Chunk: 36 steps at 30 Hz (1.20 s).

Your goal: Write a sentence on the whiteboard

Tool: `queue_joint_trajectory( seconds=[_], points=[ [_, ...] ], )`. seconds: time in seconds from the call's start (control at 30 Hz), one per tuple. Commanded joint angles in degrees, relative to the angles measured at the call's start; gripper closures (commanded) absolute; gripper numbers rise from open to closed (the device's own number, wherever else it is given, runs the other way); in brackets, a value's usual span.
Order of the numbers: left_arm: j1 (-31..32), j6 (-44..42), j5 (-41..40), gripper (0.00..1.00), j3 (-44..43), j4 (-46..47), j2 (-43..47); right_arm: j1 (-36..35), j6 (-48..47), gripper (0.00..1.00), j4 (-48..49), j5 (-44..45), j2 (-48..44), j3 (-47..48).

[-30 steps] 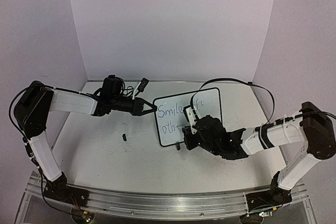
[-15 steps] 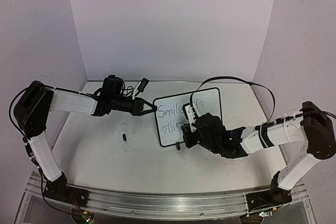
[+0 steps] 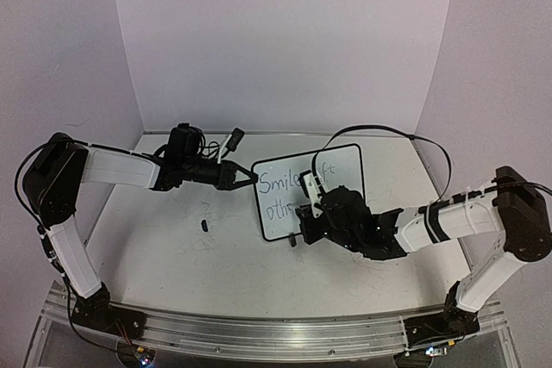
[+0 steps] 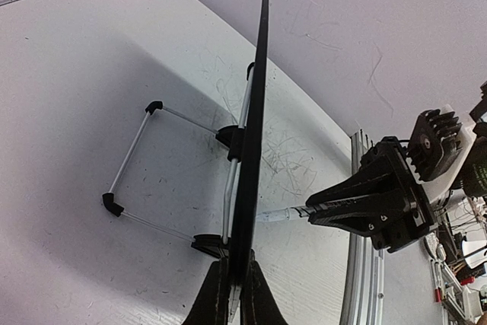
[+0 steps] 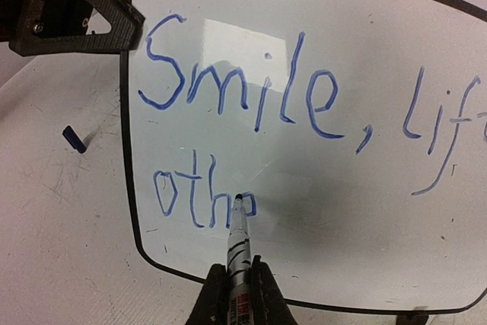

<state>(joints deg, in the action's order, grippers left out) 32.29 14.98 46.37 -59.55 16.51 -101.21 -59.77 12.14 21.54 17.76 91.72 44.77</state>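
Observation:
The whiteboard (image 3: 338,166) stands upright mid-table on its wire stand. My left gripper (image 3: 247,180) is shut on its left edge; from the left wrist the black frame (image 4: 256,112) runs edge-on between the jaws (image 4: 234,296). The sentence (image 5: 243,93) in blue reads "Smile, lift" on the top line, with "oth" and a part-drawn letter (image 5: 199,192) below. My right gripper (image 5: 240,298) is shut on a marker (image 5: 239,243). The marker's tip touches the board at that last letter. From above, the right gripper (image 3: 308,217) covers part of the writing (image 3: 278,185).
A small dark marker cap (image 3: 205,225) lies on the tabletop left of the board, also in the right wrist view as the cap (image 5: 73,139). The board's wire stand (image 4: 133,150) reaches back behind it. Grey scribble marks (image 4: 285,154) cover the tabletop. Walls close three sides.
My right gripper has crept slightly along the second line with the marker on the board. The left arm and the board have stayed still.

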Motion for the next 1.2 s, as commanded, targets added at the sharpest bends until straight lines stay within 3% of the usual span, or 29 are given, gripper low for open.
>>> queue_joint_trajectory(
  seconds=[0.0, 1.17],
  points=[
    [-0.3, 0.2, 1.4, 1.00, -2.0, 0.2, 1.8, 0.2, 1.8, 1.00, 0.9, -0.2, 0.3, -1.4],
    [-0.3, 0.0, 1.3, 1.00, -2.0, 0.0, 1.8, 0.2, 3.1, 1.00, -0.9, 0.8, 0.9, -2.8]
  ],
)
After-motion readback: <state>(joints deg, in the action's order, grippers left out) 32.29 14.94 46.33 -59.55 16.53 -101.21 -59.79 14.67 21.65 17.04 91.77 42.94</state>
